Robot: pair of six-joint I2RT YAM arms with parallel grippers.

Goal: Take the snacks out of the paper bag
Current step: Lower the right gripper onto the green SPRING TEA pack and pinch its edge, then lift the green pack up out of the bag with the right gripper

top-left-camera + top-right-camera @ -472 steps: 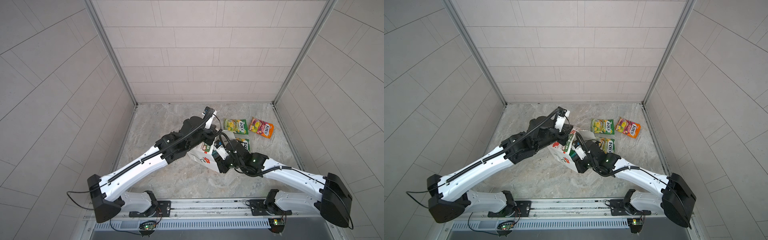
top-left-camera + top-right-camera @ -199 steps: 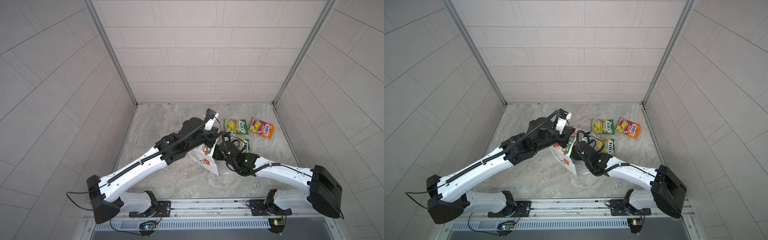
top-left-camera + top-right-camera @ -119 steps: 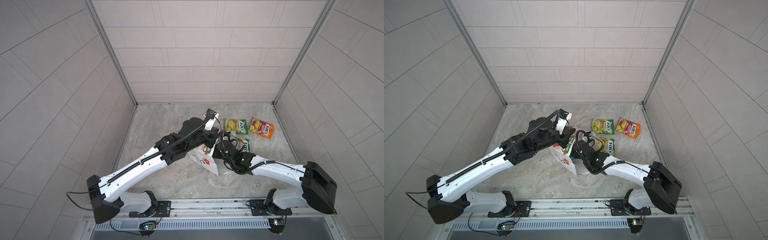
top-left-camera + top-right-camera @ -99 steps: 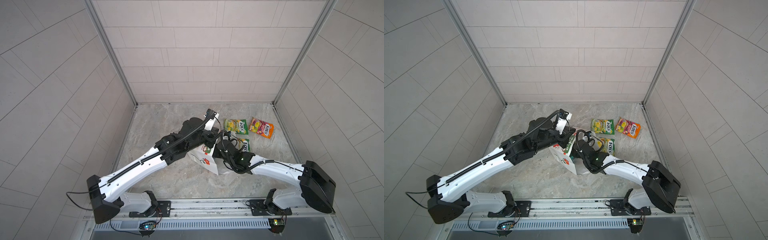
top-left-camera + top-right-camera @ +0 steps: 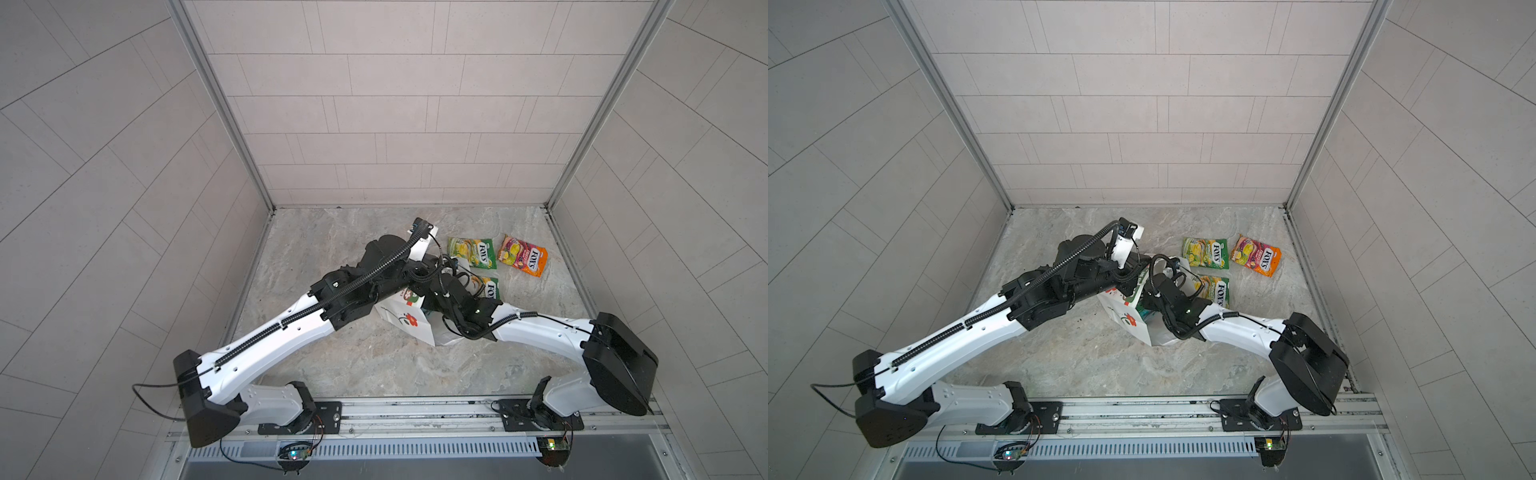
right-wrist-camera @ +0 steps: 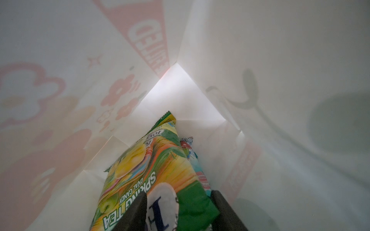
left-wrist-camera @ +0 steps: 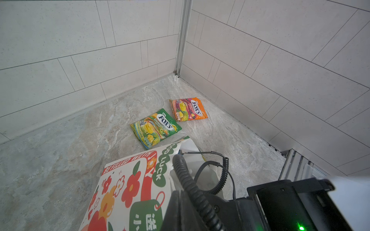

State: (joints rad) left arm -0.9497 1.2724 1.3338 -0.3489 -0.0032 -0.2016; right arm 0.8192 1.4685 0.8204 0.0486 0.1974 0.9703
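Note:
The white paper bag [image 5: 405,322] [image 5: 1129,322] lies tilted at mid-floor. My left gripper [image 7: 177,202] is shut on its upper rim. My right gripper [image 6: 178,212] is deep inside the bag and hidden in both top views. Its fingers [image 6: 136,212] press from both sides on a green-yellow snack [image 6: 152,166]. A teal-red snack [image 6: 190,148] lies under that one. Out on the floor lie a green-yellow snack [image 5: 471,252] [image 7: 156,128], an orange-pink one [image 5: 523,255] [image 7: 188,109] and a second green-yellow one [image 5: 490,286], partly behind my right arm.
Tiled walls [image 5: 374,124] close in the marble floor [image 5: 332,365] at the back and on both sides. A metal rail [image 5: 415,411] with the arm bases runs along the front. My right arm's coiled cable [image 7: 224,172] loops over the bag's mouth.
My right arm has reached further into the bag, and its jaws have narrowed round the green-yellow snack. The left gripper has kept its hold on the rim without moving.

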